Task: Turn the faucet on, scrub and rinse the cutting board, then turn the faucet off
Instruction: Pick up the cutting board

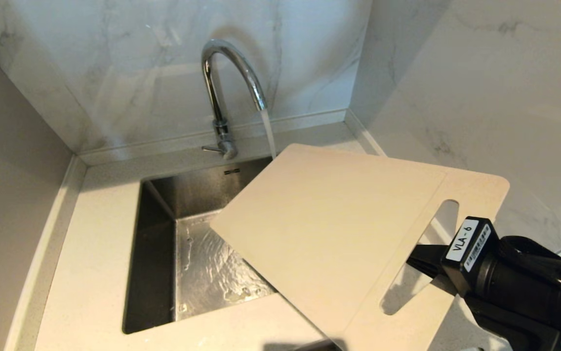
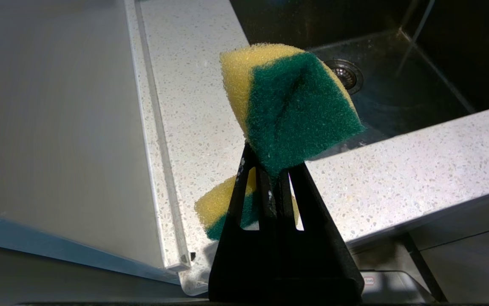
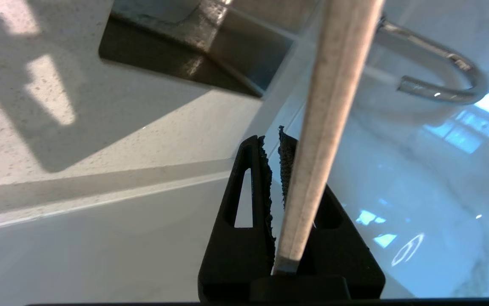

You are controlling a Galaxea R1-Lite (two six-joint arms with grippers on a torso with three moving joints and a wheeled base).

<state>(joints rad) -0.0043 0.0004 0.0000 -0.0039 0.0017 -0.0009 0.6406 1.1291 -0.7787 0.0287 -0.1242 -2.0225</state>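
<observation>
On the speckled tabletop [image 1: 90, 273], water runs from the faucet [image 1: 227, 83] — your right end effector [image 3: 275, 144], clamped on the cutting board [image 1: 329, 229], tilts it over the sink [image 1: 202, 263] for rinsing. Your left end effector [image 2: 270, 170] pinches the sponge [image 2: 295, 110], ready to scrub.

The faucet [image 1: 227, 92], a tall chrome gooseneck with a thin lever at its base, is seen standing behind the sink [image 1: 156, 253], and water is being poured from its spout. The cutting board [image 1: 339, 234], thin, beige and round-cornered with an elongated cut-out near one short end, is held tilted above the sink, its far corner near the stream.
</observation>
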